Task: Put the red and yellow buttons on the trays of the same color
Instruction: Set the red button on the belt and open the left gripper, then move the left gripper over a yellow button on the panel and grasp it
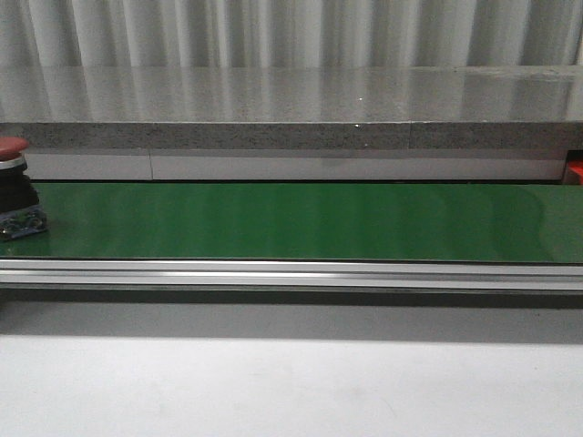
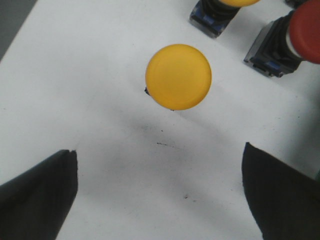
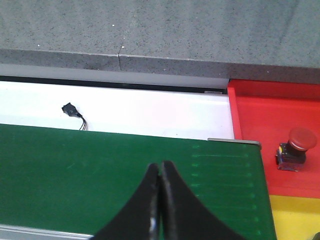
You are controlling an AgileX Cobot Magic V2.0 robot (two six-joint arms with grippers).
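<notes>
My left tool [image 2: 160, 200] hangs wide open and empty over the white desk [image 2: 75, 100], its two dark fingers [image 2: 40, 195] spread to either side so that a yellow button [image 2: 178, 76], seen cap-up from above, lies ahead of the gap. I judge it is placed that way to drop around that cap. Beyond it stand another yellow-capped button [image 2: 220, 12] and a red button [image 2: 287, 42], both only partly in the left wrist view, so this looks like the supply spot.

My right tool [image 3: 159, 200] has its fingers pressed together with nothing between them, hovering over the end of the green belt [image 3: 100, 165]. It seems parked there to meet what the belt brings. Just past the belt's end sits the red tray [image 3: 250, 130] with a red button [image 3: 294, 150] already standing in it, and next to that a corner of the yellow tray [image 3: 295, 220], with the dark edge of something just showing in it.

In the front view a red button [image 1: 14, 196] stands on the belt at its far left edge, well apart from the trays.
</notes>
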